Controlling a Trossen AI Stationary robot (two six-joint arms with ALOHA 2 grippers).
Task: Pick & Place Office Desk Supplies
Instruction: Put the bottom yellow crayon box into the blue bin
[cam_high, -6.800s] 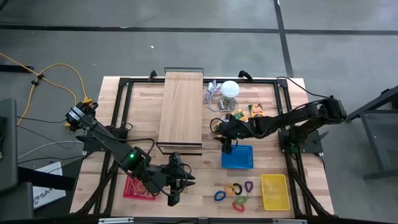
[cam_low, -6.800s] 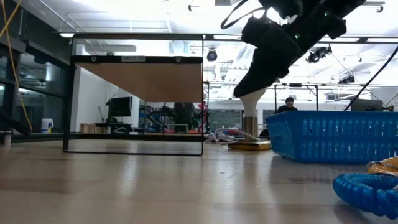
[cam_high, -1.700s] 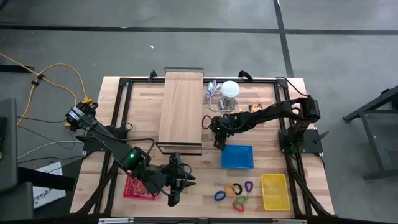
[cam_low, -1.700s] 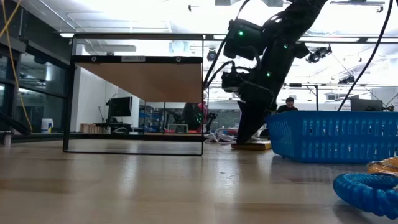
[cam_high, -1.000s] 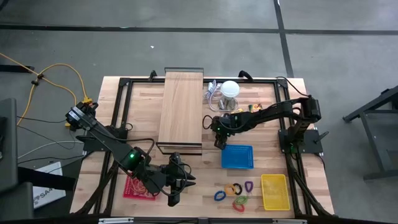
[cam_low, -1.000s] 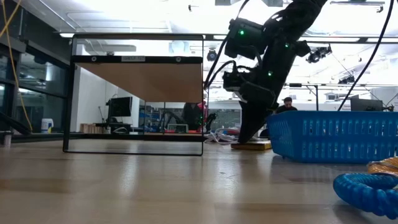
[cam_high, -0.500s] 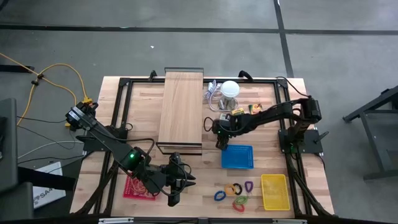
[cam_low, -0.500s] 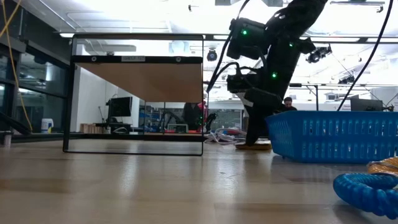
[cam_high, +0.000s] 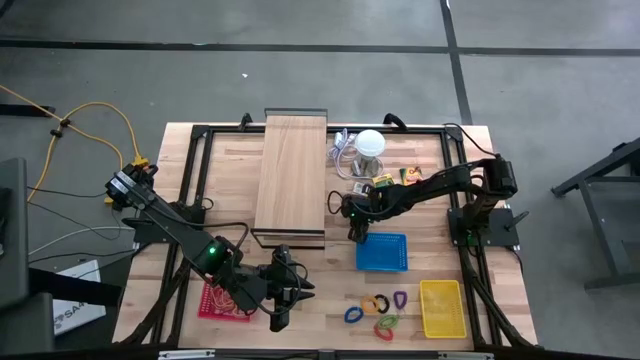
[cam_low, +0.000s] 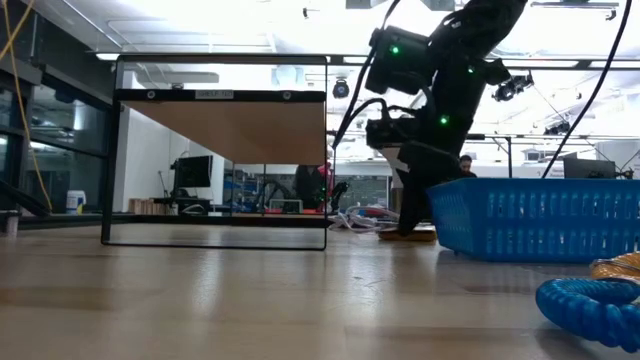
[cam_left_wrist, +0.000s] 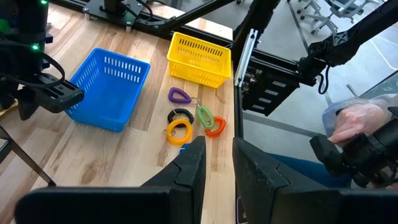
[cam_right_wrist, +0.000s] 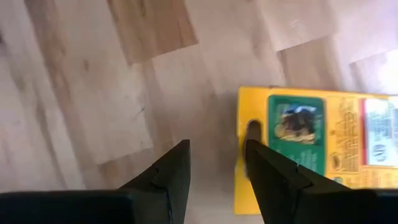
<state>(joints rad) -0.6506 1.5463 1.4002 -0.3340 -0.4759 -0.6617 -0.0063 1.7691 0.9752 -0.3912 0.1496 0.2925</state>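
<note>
- Hovering at the high view's centre, the right claw hangs released beside the blue basket; clips lie unsorted at lower centre.
- Right wrist view: yellow pack at right, one finger touching its edge, not yet gripped.
- Left wrist view: left claw parted, empty, waiting.

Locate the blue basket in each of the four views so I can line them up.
High view: blue basket right of centre, just below the right gripper.
Low view: blue basket at right, resting on the table, the right arm coming down at its left end.
Left wrist view: blue basket at upper left, beside the yellow basket.
Right wrist view: not in it; only a yellow printed pack on the wood.
Shared landmark: the coloured loop clips.
</note>
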